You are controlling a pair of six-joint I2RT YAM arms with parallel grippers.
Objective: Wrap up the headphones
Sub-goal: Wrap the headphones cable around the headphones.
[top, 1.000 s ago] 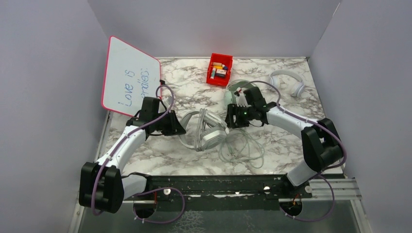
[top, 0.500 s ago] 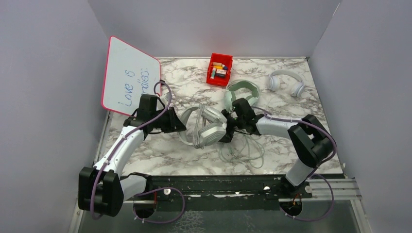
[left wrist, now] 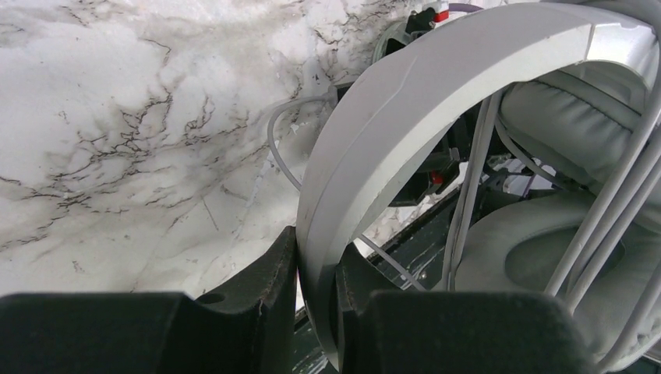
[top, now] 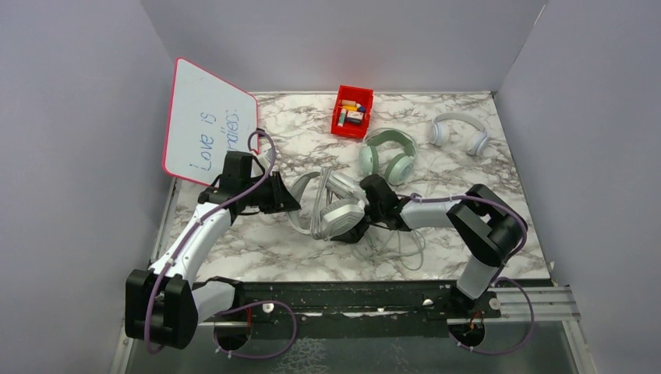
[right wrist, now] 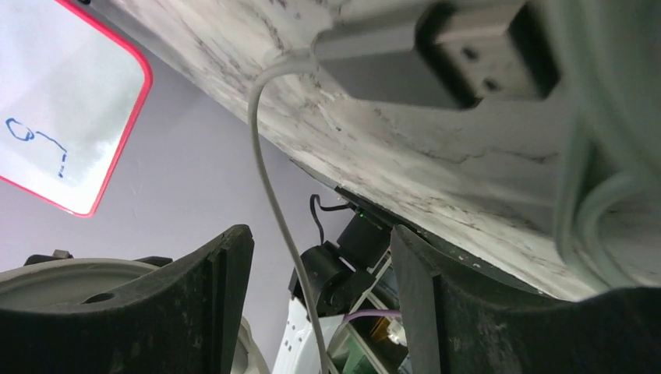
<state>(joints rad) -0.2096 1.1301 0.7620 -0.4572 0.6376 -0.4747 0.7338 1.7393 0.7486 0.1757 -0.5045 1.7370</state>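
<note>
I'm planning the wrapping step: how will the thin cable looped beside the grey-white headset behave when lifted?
Probably floppy: the cable lies in loose, uneven loops on the table, so it should sag and trail. Likely light, being very thin beside the grey-white headset. It may slip out: a strand runs ungripped between the open fingers of the right claw.
</note>
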